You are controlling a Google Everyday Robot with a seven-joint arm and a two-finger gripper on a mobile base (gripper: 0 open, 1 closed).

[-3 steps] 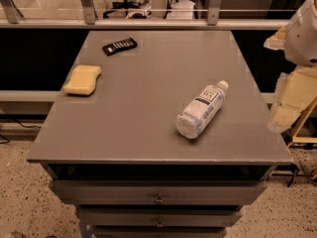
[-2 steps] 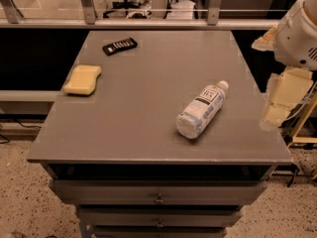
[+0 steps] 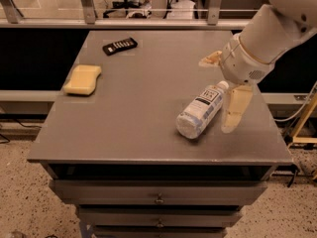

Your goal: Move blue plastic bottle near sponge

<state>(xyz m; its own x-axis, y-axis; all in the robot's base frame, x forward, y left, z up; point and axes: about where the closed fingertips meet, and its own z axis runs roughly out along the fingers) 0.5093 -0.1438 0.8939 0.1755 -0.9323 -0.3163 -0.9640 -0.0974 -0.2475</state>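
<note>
Camera view: the robot's arm has swung in from the right edge of the scene, where we saw it a second ago, and now reaches over the right side of the grey table [image 3: 148, 93]. Its gripper [image 3: 217, 94] hangs by the capped end of the blue plastic bottle [image 3: 200, 110], with its two tan fingers [image 3: 234, 108] spread wide, one pointing down just beside the bottle's neck and the other angled slightly down and to the left. Nothing is held between them, and we cannot say whether the lower finger touches the bottle.

The bottle lies on its side near the table's front right, white cap toward the arm, in the same spot as before. The sponge [image 3: 82, 79] sits well apart from it at the left edge, also unmoved, as is the black remote [image 3: 120, 45] at the back.

We read the arm's arrival as the approach to a grasp: the carry across to the sponge has not yet begun.

By our count: one bottle, one sponge, one remote and one gripper with two fingers. Below the tabletop we make out two drawer handles [image 3: 158, 199].
</note>
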